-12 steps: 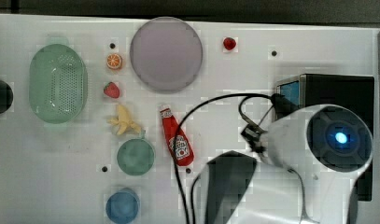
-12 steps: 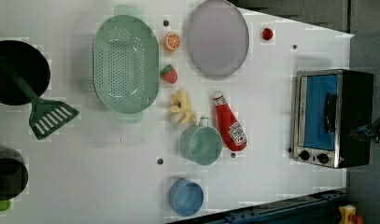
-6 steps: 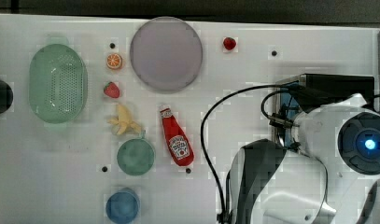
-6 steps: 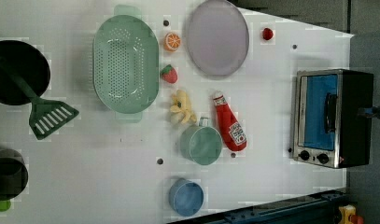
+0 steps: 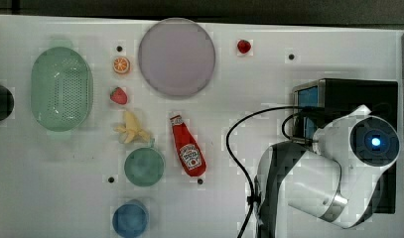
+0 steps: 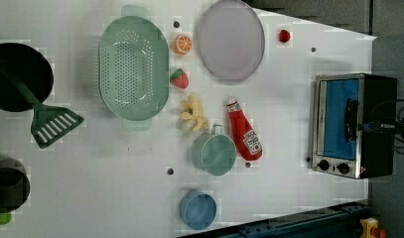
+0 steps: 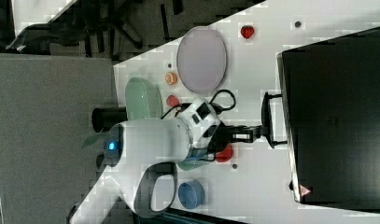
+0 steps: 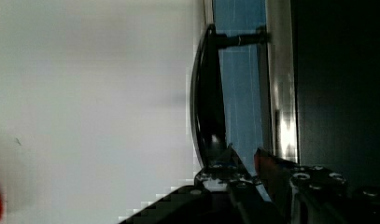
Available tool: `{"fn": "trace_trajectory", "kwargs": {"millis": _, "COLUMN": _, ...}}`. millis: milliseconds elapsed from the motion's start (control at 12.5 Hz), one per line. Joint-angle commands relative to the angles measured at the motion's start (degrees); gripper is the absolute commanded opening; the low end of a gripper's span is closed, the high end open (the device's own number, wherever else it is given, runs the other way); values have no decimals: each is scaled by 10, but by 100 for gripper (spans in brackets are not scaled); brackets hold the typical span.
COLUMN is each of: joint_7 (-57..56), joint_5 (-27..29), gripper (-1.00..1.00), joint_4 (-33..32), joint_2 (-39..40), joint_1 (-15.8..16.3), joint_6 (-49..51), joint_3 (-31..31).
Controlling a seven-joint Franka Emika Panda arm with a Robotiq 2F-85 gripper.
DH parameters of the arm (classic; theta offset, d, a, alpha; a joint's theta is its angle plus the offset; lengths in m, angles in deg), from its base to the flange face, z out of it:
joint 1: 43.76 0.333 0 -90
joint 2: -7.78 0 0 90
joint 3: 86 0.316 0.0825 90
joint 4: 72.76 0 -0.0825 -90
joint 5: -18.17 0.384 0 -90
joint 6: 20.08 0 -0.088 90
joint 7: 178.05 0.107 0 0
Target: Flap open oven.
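Note:
The black oven (image 6: 378, 144) lies at the left view's right, with its blue glass door (image 6: 338, 119) shut against the silver frame and two knobs at the lower end. Its bar handle (image 7: 267, 119) stands off the door. My gripper (image 7: 258, 132) reaches that handle from the table side in the right view. In the wrist view the fingertips (image 8: 232, 156) sit close together beside the handle (image 8: 206, 93), right at the blue glass, with nothing between them. My gripper (image 8: 246, 156) is shut. In the top view the white arm (image 5: 333, 173) covers much of the oven (image 5: 358, 94).
A ketchup bottle (image 5: 188, 146), green cup (image 5: 144, 167) and blue cup (image 5: 130, 219) lie at the top view's middle. A grey plate (image 5: 176, 56), green colander (image 5: 62, 88), banana (image 5: 132, 129) and small fruit sit farther back. A black cable (image 5: 234, 139) loops off the arm.
The arm has swung toward the top view's right, over the oven. In the left view the gripper has come in from the right edge to the door handle.

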Motion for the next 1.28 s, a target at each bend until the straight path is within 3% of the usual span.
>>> {"fn": "trace_trajectory", "kwargs": {"millis": 80, "joint_7": -40, "joint_5": 1, "gripper": -65, "joint_4": -5, "joint_2": 5, "joint_1": 0, "joint_6": -38, "joint_3": -12}}
{"fn": "trace_trajectory", "kwargs": {"millis": 560, "joint_7": -40, "joint_5": 2, "gripper": -65, "joint_4": -24, "joint_2": 52, "joint_1": 1, "joint_6": -123, "joint_3": -6}}
{"fn": "trace_trajectory", "kwargs": {"millis": 960, "joint_7": -4, "joint_5": -3, "gripper": -65, "joint_4": -28, "joint_2": 62, "joint_1": 14, "joint_6": -117, "joint_3": 19}}
{"fn": "trace_trajectory", "kwargs": {"millis": 1280, "joint_7": 84, "joint_5": -93, "gripper": -65, "joint_4": -37, "joint_2": 63, "joint_1": 34, "joint_6": -113, "joint_3": 48}}
